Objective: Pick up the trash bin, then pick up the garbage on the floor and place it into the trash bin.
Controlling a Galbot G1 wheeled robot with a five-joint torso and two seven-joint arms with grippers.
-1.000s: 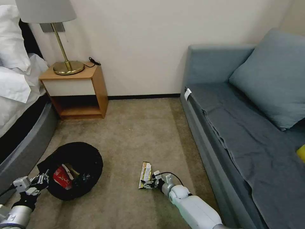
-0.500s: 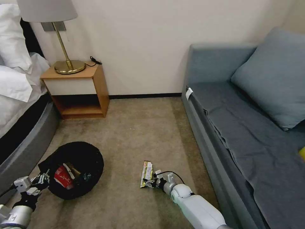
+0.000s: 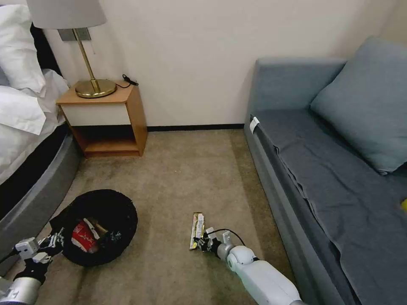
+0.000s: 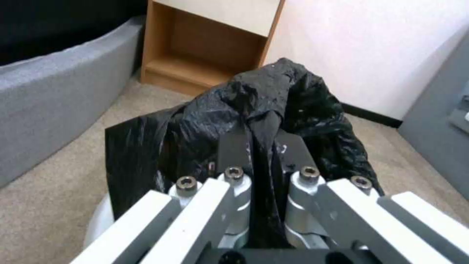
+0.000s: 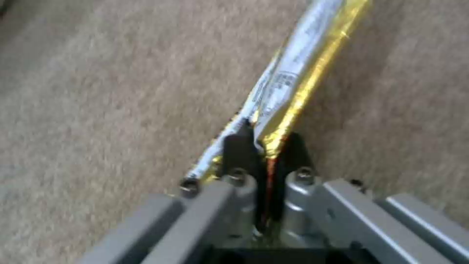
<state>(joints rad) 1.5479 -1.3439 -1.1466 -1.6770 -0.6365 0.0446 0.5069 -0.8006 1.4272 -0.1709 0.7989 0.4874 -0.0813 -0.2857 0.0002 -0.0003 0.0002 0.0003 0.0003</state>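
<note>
Left hand (image 3: 54,243) clamped on black liner edge of trash bin (image 3: 108,214), on carpet (image 3: 178,178) near bed (image 3: 29,203). Right hand (image 3: 199,244) pinching near end of yellow foil wrapper (image 3: 196,228), between bin and sofa (image 3: 322,178).

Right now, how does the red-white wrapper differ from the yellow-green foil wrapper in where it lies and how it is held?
The red-white wrapper lies inside the black-bag-lined trash bin, while the yellow-green foil wrapper is out on the carpet. The red-white wrapper is touched by no gripper; the yellow-green foil wrapper is pinched at its near end by the right gripper. The left gripper is shut on the bin's bag edge. Both are small litter.
</note>
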